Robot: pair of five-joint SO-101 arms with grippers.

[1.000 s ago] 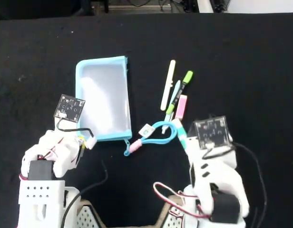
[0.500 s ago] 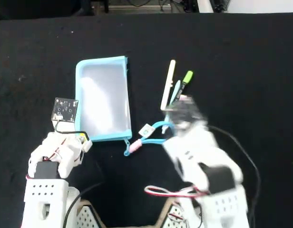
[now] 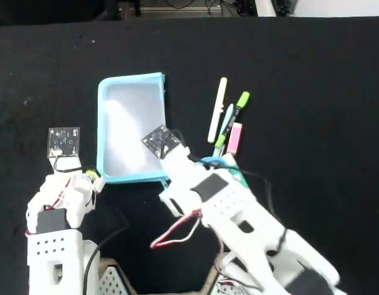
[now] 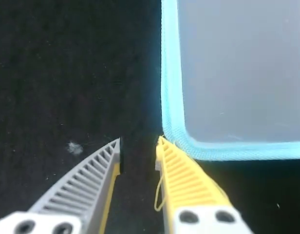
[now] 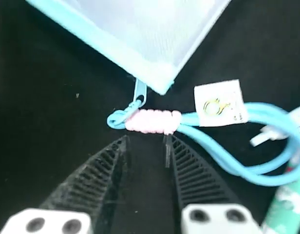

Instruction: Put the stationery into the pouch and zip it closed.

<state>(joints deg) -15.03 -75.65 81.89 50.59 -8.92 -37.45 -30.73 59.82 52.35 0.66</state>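
The light blue pouch (image 3: pixel 129 126) lies flat at the table's middle left. Its zipper pull (image 5: pixel 139 92) sticks out of one corner and joins a blue strap (image 5: pixel 247 146) with a pink wrap (image 5: pixel 151 121) and a white tag (image 5: pixel 218 103). My right gripper (image 5: pixel 145 144) is open, its tips just short of the pink wrap. My left gripper (image 4: pixel 138 144) is open at the pouch's near left corner (image 4: pixel 177 139), with the yellow finger (image 4: pixel 181 170) against the edge. Pens (image 3: pixel 218 109) and a pink eraser (image 3: pixel 234 137) lie right of the pouch.
The black table top (image 3: pixel 312 92) stretches wide to the right and back. The right arm (image 3: pixel 226 203) crosses the pouch's near right corner and covers most of the strap. A teal marker (image 3: pixel 236 174) lies beside that arm.
The right arm has swung left from beside the pens to the pouch's zipper corner, over the strap. The left arm has shifted a little to the left.
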